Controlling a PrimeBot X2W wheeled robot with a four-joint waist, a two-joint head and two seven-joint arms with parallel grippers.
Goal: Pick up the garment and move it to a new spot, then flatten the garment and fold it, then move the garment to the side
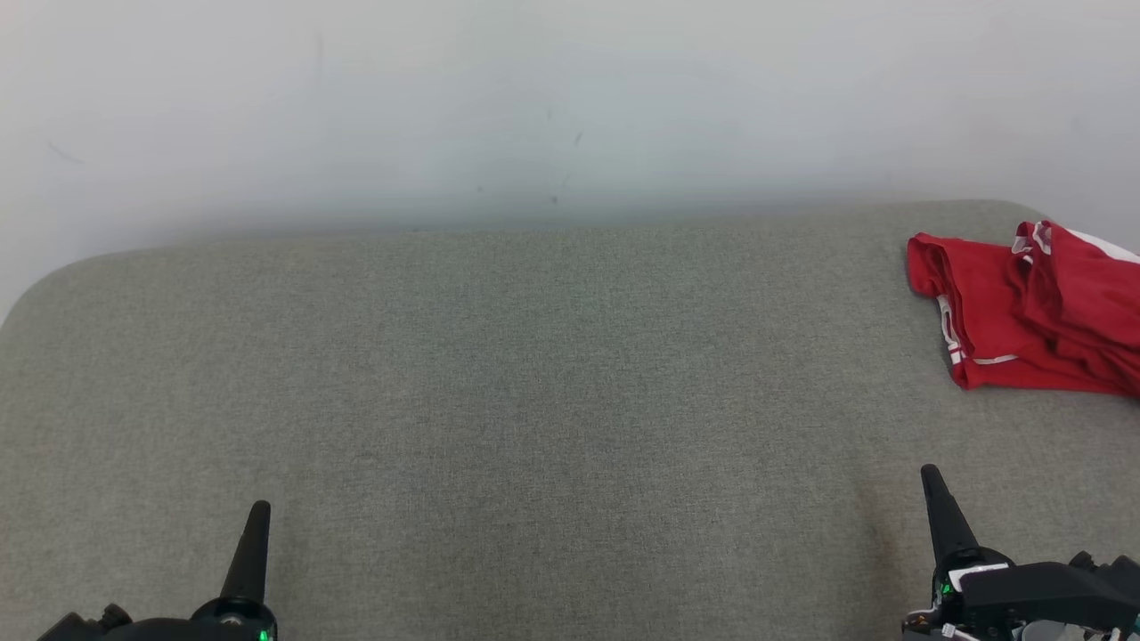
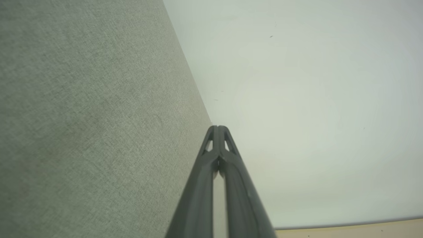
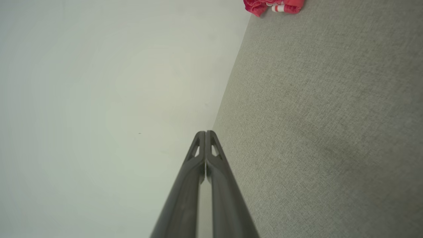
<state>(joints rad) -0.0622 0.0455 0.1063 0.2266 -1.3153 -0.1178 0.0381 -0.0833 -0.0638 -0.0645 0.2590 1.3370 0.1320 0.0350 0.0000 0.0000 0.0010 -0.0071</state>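
Garment [image 1: 1024, 312], red with white trim, lies on the grey cushion [image 1: 534, 401] at its far right end, close to the cushion's back edge where the pale wall [image 1: 534, 89] begins. Part of it runs out of the head view, so you cannot see its whole outline. What you can see is doubled over itself in loose layers, with soft creases and a rounded edge toward the cushion's middle. That fits a rumpled piece waiting to be carried to the open middle of the cushion, and it fits equally well a folded piece already set off to the side, so judge nothing further from this alone. The left gripper [image 1: 256, 525] sits over the cushion's near left edge and the right gripper [image 1: 933, 485] over its near right edge, well apart from the cloth. Both have their fingers pressed together and hold nothing. Expect the fabric to be light, thin and limp: it will sag from any single hold, the layers will slide over one another, and it may drag on the cushion's woven surface. If you want a hold, the white-trimmed hem facing the cushion's middle looks the firmest place. Pinch through the full stack there, ideally at two spread points along one edge, so it hangs flat instead of bunching.
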